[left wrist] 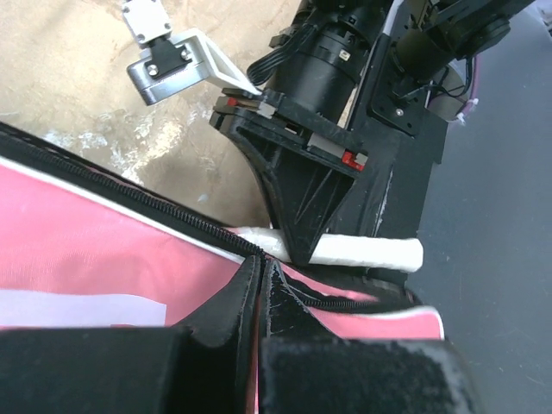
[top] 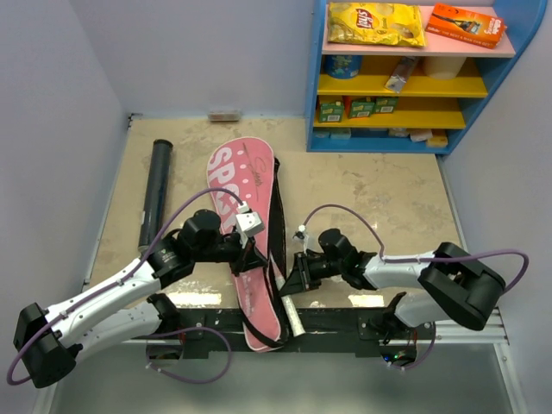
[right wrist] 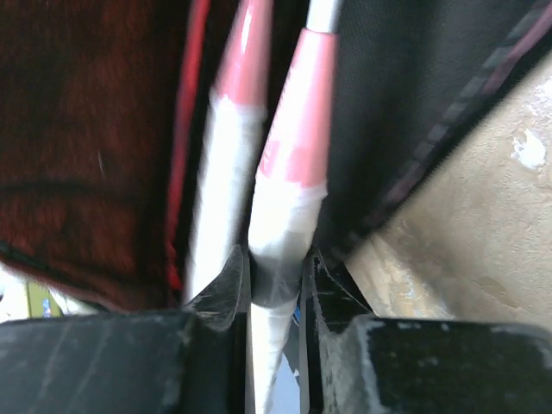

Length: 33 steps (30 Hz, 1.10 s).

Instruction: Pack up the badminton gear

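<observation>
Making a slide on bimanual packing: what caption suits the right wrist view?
Right fingers pinch one pale racket handle beside a second handle, both reaching into the open bag.

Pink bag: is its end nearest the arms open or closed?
Open. The left gripper pinches the pink bag at its zipper, and a white racket handle sticks out, held by the right gripper.
</observation>
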### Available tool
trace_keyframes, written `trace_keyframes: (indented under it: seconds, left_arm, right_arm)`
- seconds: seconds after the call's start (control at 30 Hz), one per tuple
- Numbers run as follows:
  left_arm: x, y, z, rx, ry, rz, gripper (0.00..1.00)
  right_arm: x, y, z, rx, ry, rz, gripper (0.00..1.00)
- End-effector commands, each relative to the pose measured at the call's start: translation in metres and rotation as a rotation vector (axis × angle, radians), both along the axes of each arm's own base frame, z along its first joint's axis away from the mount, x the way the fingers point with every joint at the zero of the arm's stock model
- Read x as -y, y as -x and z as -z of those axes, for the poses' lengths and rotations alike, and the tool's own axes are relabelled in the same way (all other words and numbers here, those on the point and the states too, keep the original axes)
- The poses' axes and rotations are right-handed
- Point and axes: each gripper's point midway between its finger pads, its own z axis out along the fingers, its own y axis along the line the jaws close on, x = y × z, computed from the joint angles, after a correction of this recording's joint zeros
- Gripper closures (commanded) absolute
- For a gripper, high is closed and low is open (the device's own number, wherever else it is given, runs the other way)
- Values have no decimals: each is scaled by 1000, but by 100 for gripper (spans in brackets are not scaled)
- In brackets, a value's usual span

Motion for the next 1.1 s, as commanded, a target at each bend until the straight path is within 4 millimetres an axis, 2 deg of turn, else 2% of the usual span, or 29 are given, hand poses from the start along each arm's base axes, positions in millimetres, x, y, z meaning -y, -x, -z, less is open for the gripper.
trace_keyframes:
  seconds: [0.0, 0.23, 0.4, 0.57, 0.67, 0.7, 0.8, 0.93, 1.03, 1.07]
  left_arm:
    - [11, -1, -27, 89, 94, 45, 100]
    - [12, 2, -17, 67, 70, 57, 100]
    - [18, 5, -11, 58, 54, 74, 100]
    - [20, 5, -11, 56, 56, 71, 100]
    - [21, 3, -13, 62, 65, 59, 100]
    - [22, 1, -14, 67, 69, 52, 100]
    - [24, -6, -18, 78, 75, 22, 100]
    - [26, -14, -24, 93, 85, -18, 100]
    - [27, -14, -27, 93, 96, -15, 100]
    - [27, -11, -27, 90, 99, -5, 100]
  right_arm:
    - [-28, -7, -34, 119, -110, -39, 100]
    - [-65, -15, -80, 157, -223, -36, 100]
    - [-79, -15, -95, 171, -262, -34, 100]
    - [-94, -12, -88, 156, -282, -10, 100]
    - [-106, -4, -85, 157, -275, -6, 100]
    - [-111, 7, -79, 151, -266, -27, 100]
    - [-120, 18, -74, 139, -264, -30, 100]
    - [-114, 27, -65, 93, -270, -3, 100]
    - [-106, 31, -60, 86, -263, -2, 83]
    - [-103, 31, -56, 84, -236, 0, 70]
